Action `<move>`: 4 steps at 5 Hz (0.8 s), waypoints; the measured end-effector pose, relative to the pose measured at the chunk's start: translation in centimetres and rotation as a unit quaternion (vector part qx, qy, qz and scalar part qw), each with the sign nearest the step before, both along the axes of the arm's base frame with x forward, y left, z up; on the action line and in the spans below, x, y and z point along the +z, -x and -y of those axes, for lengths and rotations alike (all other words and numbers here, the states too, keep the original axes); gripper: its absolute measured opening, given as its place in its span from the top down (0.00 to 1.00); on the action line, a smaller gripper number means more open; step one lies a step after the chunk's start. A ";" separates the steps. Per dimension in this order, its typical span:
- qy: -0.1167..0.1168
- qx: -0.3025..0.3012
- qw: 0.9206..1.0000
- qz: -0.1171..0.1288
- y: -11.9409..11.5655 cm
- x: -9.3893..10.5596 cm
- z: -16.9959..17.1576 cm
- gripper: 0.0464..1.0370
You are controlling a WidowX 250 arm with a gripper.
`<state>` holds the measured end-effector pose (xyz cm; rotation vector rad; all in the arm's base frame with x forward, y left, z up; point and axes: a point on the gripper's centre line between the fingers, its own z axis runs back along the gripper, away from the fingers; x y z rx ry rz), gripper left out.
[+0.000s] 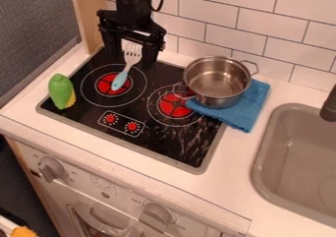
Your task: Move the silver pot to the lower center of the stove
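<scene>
The hand is held over the back of the stove, pointing downward, with its two fingers spread apart. The silver pot is seen to the right of the hand and a little lower in the view. It is set upright, its open top facing up, with a looped handle on the side farthest from the hand and another on its lower left side. Beneath it a blue cloth is spread, lying partly across the stove's right edge and partly on the worktop. By the hand, a fork is laid with its pale tines toward the fingers and its light blue handle over the red centre of the left burner. Farther out, to the lower left of the hand, a green toy vegetable with a yellow patch is placed at the stove's left edge. Well apart from the hand, past the pot at the lower right, a grey sink is set into the worktop.
</scene>
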<state>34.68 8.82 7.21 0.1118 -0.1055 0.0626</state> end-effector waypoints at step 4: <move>0.027 -0.091 0.995 0.009 -5.7 -0.7 6.8 0.04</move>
